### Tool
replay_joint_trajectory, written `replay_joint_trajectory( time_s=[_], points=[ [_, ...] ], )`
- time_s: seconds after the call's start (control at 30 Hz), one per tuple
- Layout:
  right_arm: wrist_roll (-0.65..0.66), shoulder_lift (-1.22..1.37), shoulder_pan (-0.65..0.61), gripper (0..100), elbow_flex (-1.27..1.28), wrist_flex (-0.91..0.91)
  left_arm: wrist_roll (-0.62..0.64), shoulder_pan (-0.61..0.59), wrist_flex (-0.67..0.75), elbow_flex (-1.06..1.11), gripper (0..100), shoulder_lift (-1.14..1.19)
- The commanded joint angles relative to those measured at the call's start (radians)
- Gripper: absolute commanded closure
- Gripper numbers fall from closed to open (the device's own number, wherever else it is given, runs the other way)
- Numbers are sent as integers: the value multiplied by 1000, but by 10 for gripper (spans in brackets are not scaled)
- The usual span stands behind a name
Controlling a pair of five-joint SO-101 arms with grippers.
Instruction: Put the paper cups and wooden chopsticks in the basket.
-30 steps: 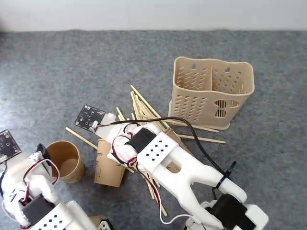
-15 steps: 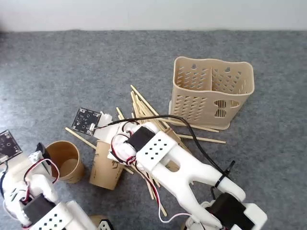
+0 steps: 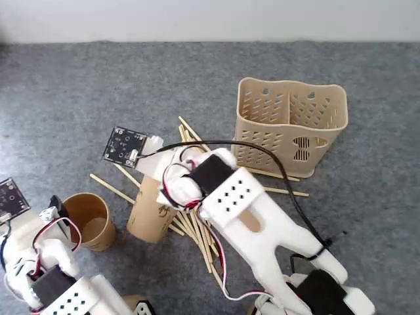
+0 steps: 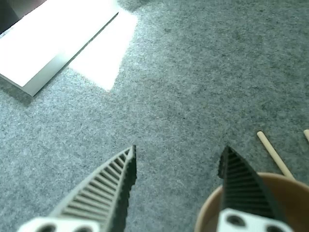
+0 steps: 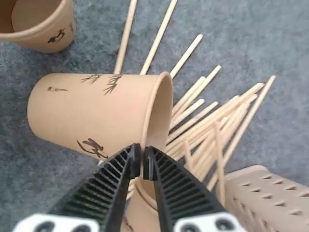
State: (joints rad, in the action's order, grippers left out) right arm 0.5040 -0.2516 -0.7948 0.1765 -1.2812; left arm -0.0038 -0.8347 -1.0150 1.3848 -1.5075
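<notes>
My right gripper (image 5: pixel 141 157) is shut on the rim of a brown paper cup (image 5: pixel 96 116), which hangs tilted over the pile of wooden chopsticks (image 5: pixel 207 116). From above, this cup (image 3: pixel 151 211) sits left of the right arm (image 3: pixel 223 190). A second paper cup (image 3: pixel 88 220) stands upright at the left, also seen as a cup (image 5: pixel 38 21) in the right wrist view. My left gripper (image 4: pixel 176 159) is part open well above the carpet, one finger over that cup's rim (image 4: pixel 285 186). The beige basket (image 3: pixel 289 125) stands at the back right.
Chopsticks (image 3: pixel 197 230) fan out across the grey carpet between the cups and the basket, and one stick (image 4: pixel 273 154) lies beside the upright cup. A white wall edge (image 3: pixel 210 20) runs along the far side.
The right gripper has raised and tilted the held cup and shifted it a little toward the basket. The left arm and the upright cup have stayed put.
</notes>
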Motion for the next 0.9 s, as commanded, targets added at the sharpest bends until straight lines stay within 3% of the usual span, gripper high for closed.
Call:
replay_joint_trajectory(
  time_s=[0.0, 0.23, 0.4, 0.53, 0.7, 0.87],
  points=[
    [63, -62, 67, 989, -83, -8, 3, 0, 15, -10, 735, -9],
    [201, -45, 113, 990, -84, -5, 3, 3, 17, -10, 735, -9],
    [327, -8, 216, 990, -86, 110, 3, 3, 17, -8, 735, -9],
    [405, 13, 228, 990, -83, 177, 3, 5, 17, -8, 735, -9],
    [413, -25, 222, 990, -77, 197, 3, 5, 17, -8, 735, -9],
    [413, -186, 220, 990, 83, 232, 3, 5, 18, -8, 735, -9]
  ],
)
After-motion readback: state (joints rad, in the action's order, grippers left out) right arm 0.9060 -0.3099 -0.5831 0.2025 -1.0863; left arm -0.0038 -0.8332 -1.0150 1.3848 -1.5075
